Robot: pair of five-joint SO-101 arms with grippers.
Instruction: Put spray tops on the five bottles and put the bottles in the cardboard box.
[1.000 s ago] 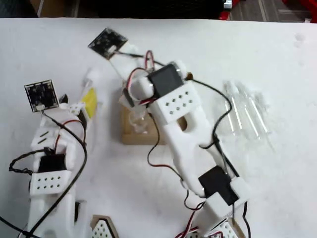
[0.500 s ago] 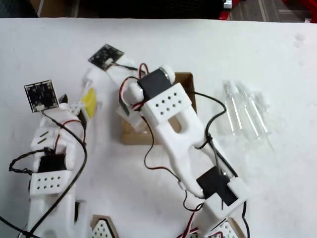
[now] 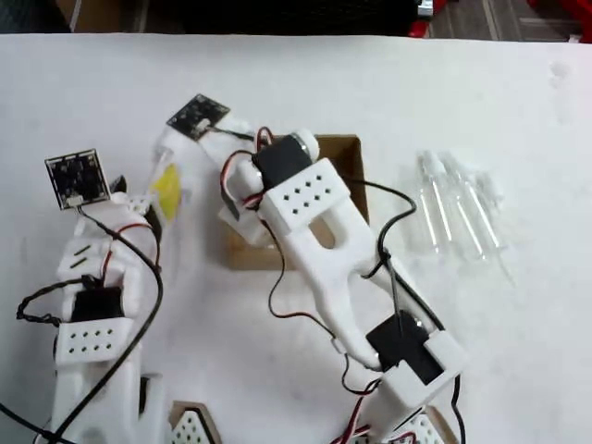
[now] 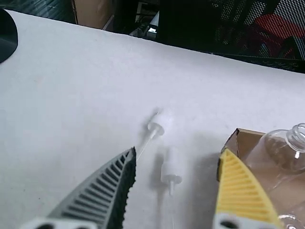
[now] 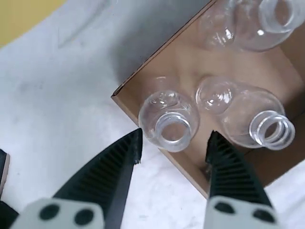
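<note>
The cardboard box (image 3: 349, 151) lies mid-table under my right arm. My right gripper (image 5: 175, 143) hangs open over the box's (image 5: 127, 97) corner, one finger on each side of a clear open-necked bottle (image 5: 169, 125). Two more bottles (image 5: 248, 117) (image 5: 257, 21) without tops stand in the box. My left gripper (image 4: 178, 155) is open just above the table, left of the box (image 4: 241, 138). A spray top (image 4: 170, 172) lies between its fingers and another spray top (image 4: 156, 128) just beyond. A bottle (image 4: 286, 148) shows past the yellow finger (image 3: 166, 190).
Several clear spray tops with long tubes (image 3: 458, 208) lie in a pile to the right of the box. The white table (image 3: 481, 92) is bare at the back and far right. Both arms' bases stand at the near edge.
My right arm has drawn back and swung left over the box, its wrist coming nearer to my left gripper. The left arm has kept still.
</note>
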